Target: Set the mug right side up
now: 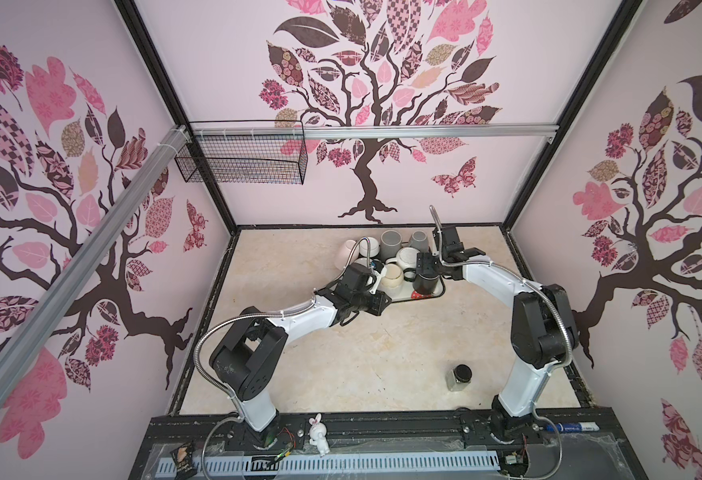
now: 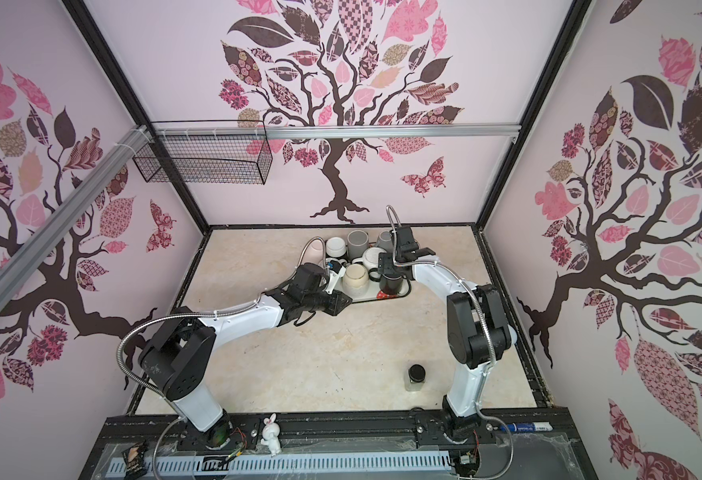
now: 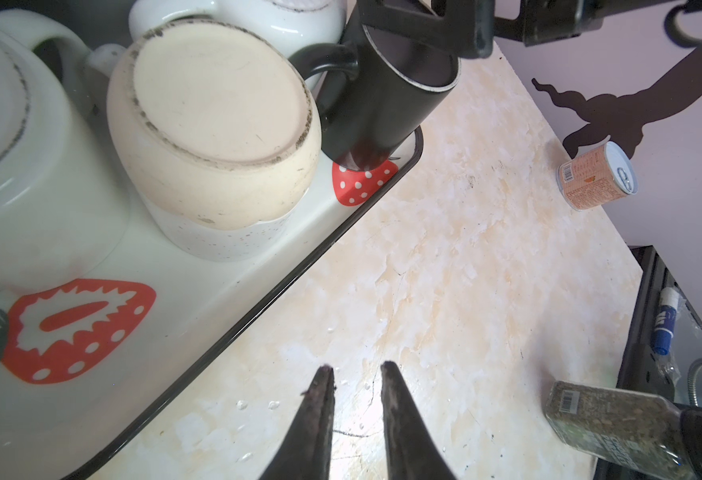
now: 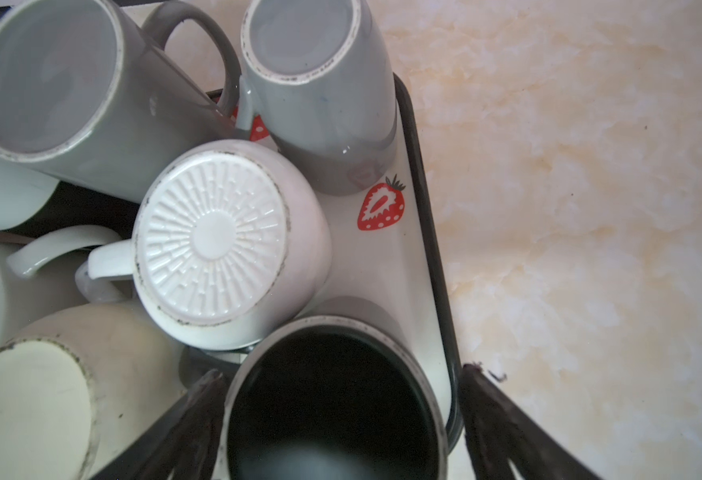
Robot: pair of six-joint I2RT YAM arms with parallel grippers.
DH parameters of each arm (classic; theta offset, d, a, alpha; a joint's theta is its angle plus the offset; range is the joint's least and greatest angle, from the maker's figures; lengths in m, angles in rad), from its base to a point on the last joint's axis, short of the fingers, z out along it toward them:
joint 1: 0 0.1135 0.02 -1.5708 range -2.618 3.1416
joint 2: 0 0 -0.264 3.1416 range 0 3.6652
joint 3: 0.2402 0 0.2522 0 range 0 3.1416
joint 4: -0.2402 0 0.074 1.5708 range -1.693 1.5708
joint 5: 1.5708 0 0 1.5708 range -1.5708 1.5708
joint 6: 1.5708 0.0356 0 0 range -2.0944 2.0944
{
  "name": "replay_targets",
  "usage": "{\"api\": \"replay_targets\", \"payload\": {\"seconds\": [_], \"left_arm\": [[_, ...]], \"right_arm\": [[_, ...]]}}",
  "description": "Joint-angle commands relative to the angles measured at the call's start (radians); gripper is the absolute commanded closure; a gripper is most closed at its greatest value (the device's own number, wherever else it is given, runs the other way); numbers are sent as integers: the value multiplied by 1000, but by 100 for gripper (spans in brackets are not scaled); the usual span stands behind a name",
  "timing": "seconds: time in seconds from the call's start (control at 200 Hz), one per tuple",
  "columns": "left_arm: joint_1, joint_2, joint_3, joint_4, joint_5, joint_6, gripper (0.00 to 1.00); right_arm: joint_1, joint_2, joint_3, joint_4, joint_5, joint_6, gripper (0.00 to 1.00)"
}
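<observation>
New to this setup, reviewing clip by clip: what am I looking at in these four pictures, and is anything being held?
Two robot arms with pincer grippers work on a table. Both top views look down from overhead; each remaining picture comes from a camera on an arm's wrist. A strawberry tray carries mugs, most upside down like the cream mug. The black mug stands mouth up; the right gripper straddles it, jaws open. The left gripper, slightly open, holds nothing. A jar and a can sit aside.
</observation>
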Motion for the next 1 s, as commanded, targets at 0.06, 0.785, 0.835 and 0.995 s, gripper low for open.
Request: {"api": "replay_targets", "payload": {"seconds": [0.06,0.785,0.835,0.995], "left_arm": [[-7,3,39,8,9,7,77],[-8,-6,35,0,3,24,73],[-7,-8,39,-6,3,27,73],[-8,-15,55,-29,4,52,73]], "right_arm": [[3,-68,-12,-28,-25,11,10],[3,27,-4,-67,-66,-214,40],[3,18,-8,-67,-72,-251,40],[1,-8,-25,-79,-102,-383,41]]}}
